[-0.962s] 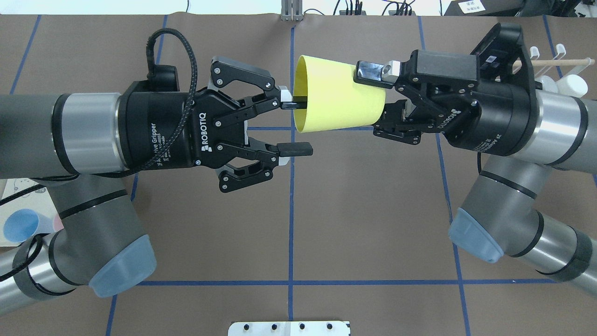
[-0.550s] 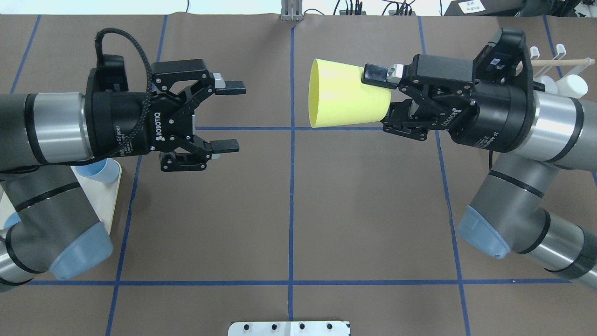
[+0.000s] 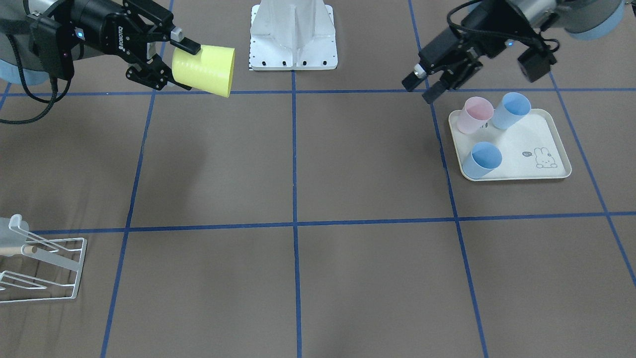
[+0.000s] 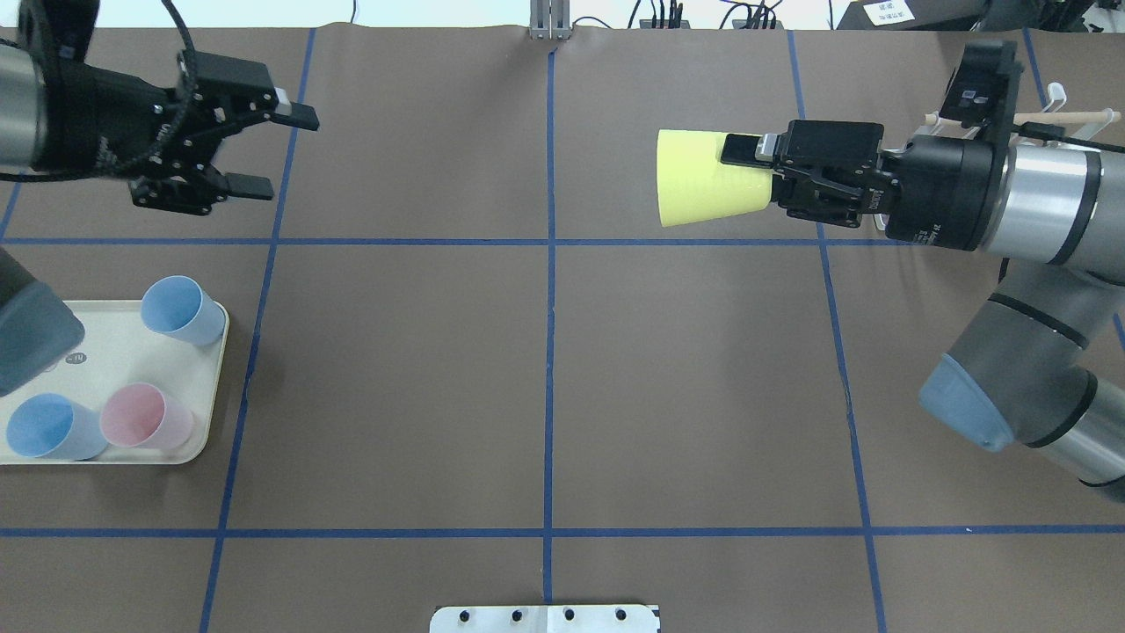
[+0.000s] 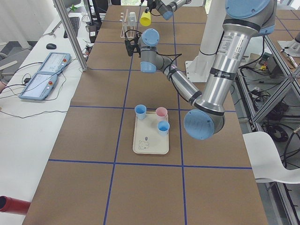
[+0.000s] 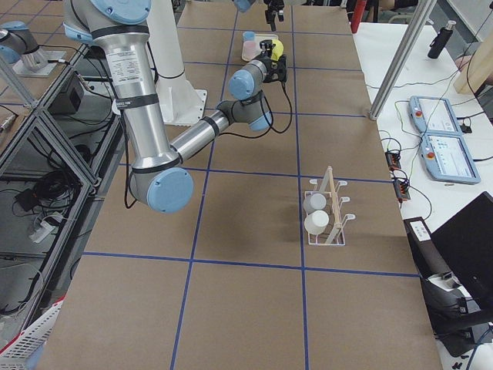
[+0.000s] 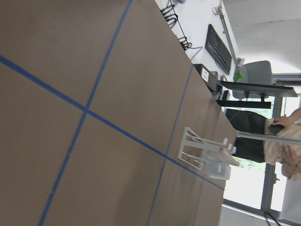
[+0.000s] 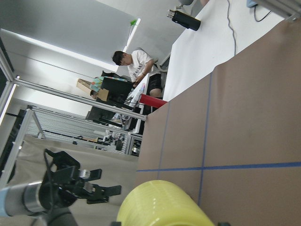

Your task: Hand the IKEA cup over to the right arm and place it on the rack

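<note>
Presently: yellow cup (image 4: 703, 189) clamped sideways in right gripper (image 4: 756, 180).
Base gripped, mouth free, presumably for the rack (image 3: 49, 258) at the table's (image 4: 545, 396) far right corner; left gripper (image 4: 279, 150) wide, empty.

Cup (image 4: 699, 180), upper right: yellow plastic, matt, finely ridged wall.
Right gripper (image 4: 747, 171): black matt metal links, one bare silvery block behind the pad.
Left gripper (image 4: 279, 151), upper left: same black matt finish.
Right arm (image 4: 1041, 207): brushed silver metal, grey matt tube, smooth blue plastic cap.
Table (image 4: 395, 396): brown matt paper-like cover, faintly creased; blue tape (image 4: 548, 352) lines.
Tray (image 3: 516, 149), front view right: cream plastic, slight sheen.
Rack (image 3: 47, 250), lower left: white coated wire; dowel (image 4: 1068, 115) pale bare wood.
Mount (image 3: 293, 54), top centre: white painted metal, satin.
</note>
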Robot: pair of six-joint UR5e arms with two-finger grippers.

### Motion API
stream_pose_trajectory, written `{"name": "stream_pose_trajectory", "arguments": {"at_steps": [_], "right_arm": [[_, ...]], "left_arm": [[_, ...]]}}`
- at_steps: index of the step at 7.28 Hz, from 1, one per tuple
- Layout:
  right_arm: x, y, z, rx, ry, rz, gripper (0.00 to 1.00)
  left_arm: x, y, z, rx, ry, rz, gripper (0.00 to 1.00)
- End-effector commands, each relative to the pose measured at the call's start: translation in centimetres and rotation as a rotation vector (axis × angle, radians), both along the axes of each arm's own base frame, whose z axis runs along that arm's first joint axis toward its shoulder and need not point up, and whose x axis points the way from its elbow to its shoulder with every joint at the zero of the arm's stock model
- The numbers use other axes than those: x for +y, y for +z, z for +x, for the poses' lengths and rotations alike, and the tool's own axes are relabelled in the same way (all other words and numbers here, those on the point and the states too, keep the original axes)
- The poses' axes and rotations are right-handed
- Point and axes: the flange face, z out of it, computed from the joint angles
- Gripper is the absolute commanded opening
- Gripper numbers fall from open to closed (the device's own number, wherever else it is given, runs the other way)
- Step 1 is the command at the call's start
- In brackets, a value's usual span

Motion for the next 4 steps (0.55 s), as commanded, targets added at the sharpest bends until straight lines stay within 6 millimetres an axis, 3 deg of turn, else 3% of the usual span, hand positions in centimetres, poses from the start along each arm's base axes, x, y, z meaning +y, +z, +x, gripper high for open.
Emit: {"name": "stream_pose_trajectory", "arguments": {"at_steps": [1, 2, 3, 4], "right_arm": [[-3.9, 2.4, 3.7, 0.256, 0.049, 0.007, 0.41], [-5.9, 3.3, 7.1, 0.385, 0.024, 0.014, 0.41], [-7.3, 4.3, 9.7, 0.471, 0.019, 0.009, 0.41], [-8.1, 5.8, 11.1, 0.544, 0.031, -0.002, 0.41]], "left_arm": [[-3.3, 3.0, -3.5, -0.291, 0.028, 0.074, 1.0], [-3.8, 5.0, -4.6, -0.415, 0.064, 0.09, 1.0], [-2.3, 9.4, -5.7, -0.516, 0.085, 0.117, 1.0], [-0.1, 13.4, -6.7, -0.612, 0.106, 0.139, 1.0]]}}
